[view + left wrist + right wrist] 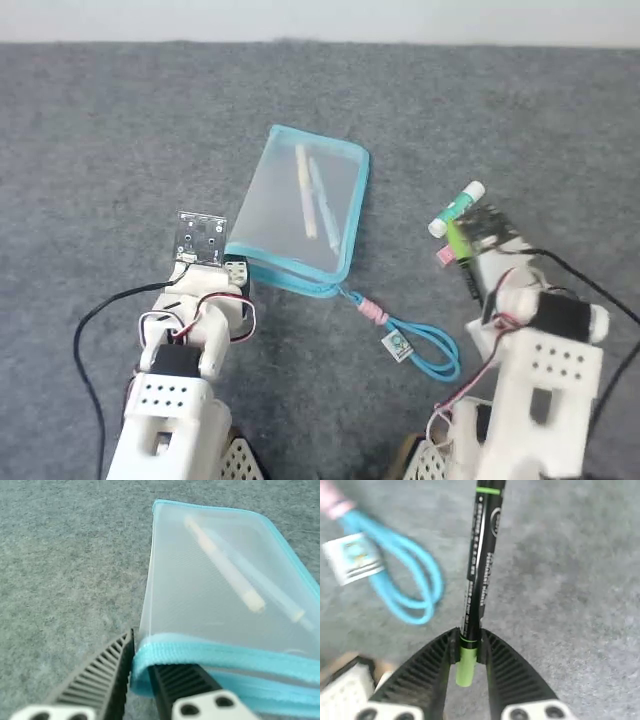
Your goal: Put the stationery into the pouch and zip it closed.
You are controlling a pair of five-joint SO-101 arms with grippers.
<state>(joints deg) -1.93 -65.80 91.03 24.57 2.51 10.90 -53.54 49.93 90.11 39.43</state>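
Table [110,120] of grey felt lies under my two arms, both bent low, side by side. My left claw [141,669] pinches the near corner of the clear, blue-edged pouch [275,215]; two pens [306,200] lie inside. My right claw [467,641] is clamped on a black marker [479,570] with white lettering, near the pouch's looped blue cord [387,540] and printed tag [354,560].

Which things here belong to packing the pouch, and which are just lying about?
Job: pouch with its blue cord and tag, held by left claw; two pens inside; marker in right claw; white-capped stick.
Lying about: grey carpet.
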